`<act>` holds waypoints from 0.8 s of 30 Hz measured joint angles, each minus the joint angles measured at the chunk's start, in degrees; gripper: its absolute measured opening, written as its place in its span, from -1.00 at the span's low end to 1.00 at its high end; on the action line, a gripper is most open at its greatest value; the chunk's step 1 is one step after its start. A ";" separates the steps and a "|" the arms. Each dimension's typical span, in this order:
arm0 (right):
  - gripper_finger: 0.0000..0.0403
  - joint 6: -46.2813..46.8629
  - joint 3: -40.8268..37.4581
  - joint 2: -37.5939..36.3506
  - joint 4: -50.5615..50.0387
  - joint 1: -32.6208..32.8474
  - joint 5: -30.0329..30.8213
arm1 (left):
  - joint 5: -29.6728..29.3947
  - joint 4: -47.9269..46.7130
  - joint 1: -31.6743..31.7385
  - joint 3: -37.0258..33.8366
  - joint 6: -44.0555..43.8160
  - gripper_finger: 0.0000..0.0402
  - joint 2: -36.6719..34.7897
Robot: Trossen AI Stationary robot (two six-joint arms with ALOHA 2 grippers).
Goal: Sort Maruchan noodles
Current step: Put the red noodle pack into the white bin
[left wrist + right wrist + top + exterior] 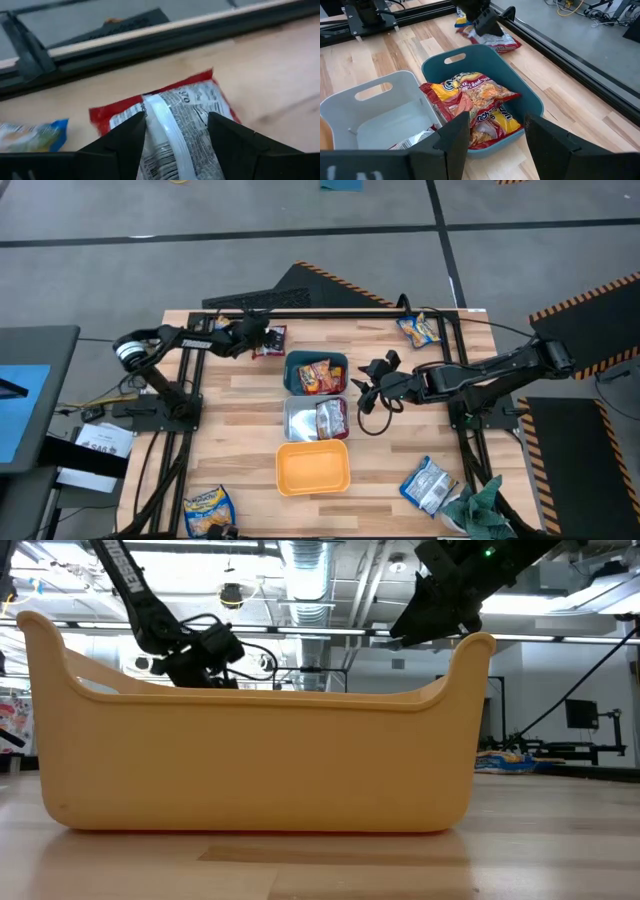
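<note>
The left hand (175, 132) is positioned with fingers spread over the flat red-edged plastic noodle packet (172, 122) lying on the table (240, 395) at its far edge. The packet is apparently not yet gripped; slippage is possible if only film is pinched. The right hand (492, 135) hangs open beside the teal bin (530, 102).

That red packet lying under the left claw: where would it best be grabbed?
Probably across its middle, from straight above. The red packet lies flat on the wooden table with its raised white back seam up, and the left gripper already straddles that seam with open fingers. A flat packet offers no edge to get at from the side.
</note>
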 joint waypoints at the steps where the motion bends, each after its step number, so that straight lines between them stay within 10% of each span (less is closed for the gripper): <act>1: 0.04 0.00 0.00 0.00 -0.02 0.00 0.00 | -0.26 0.41 0.00 0.19 -0.05 0.02 1.10; 6: 0.04 -0.02 0.00 0.00 -0.02 0.00 0.01 | -0.60 1.33 0.00 0.41 0.87 -0.12 4.36; 13: 0.04 -0.02 0.00 0.00 -0.04 0.02 0.01 | 0.79 0.71 -0.07 0.26 5.45 -0.92 3.49; 24: 0.04 0.02 0.00 0.00 -0.93 0.07 0.02 | 1.37 -7.95 -0.47 -0.15 11.06 -1.00 -15.13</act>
